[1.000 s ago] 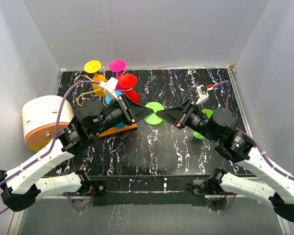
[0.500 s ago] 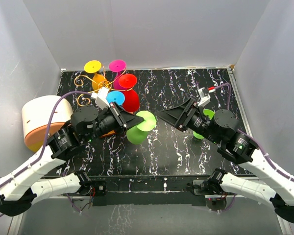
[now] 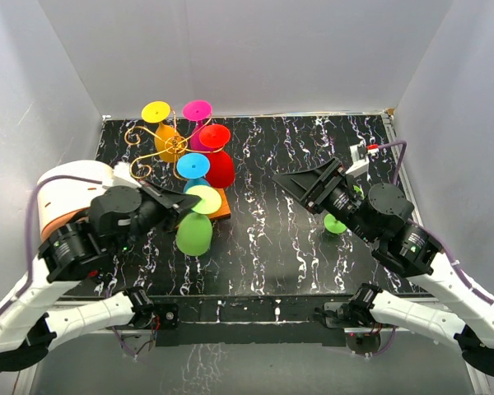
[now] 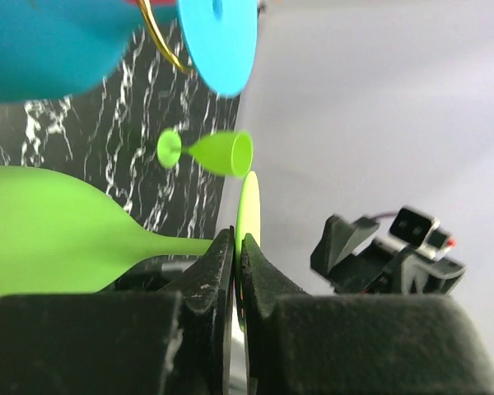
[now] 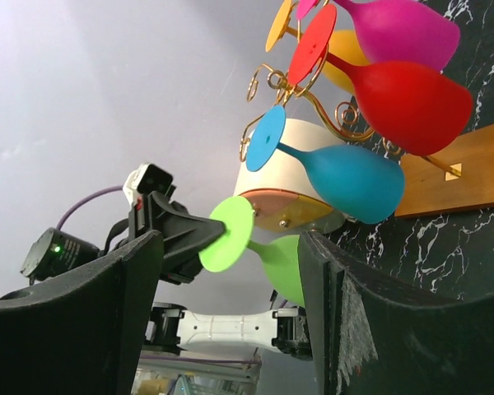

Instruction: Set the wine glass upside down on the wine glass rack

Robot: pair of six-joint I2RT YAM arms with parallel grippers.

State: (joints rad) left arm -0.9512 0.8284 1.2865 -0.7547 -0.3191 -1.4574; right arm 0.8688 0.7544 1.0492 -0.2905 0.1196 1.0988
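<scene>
My left end effector (image 3: 185, 206) is clamped tight on the stem of the green wine glass (image 3: 194, 234), just under its foot, which the left wrist view shows edge-on beyond the fingertips. The glass hangs above the desk (image 3: 272, 247), nearly inverted: foot disc up and toward the wine glass rack (image 3: 166, 144), bowl lower and toward the near edge. Its long axis therefore tilts away from me. The rack stands just beyond and to the left, with the blue glass (image 3: 193, 165) hanging closest to the foot. The left arm is folded in, wrist high, and is clearly the nearer one. My right end effector (image 3: 292, 183) gapes wide, holding nothing, well off to the right. I judge an unfilled gold curl (image 3: 142, 169) on the rack's near-left side the likeliest slot.
</scene>
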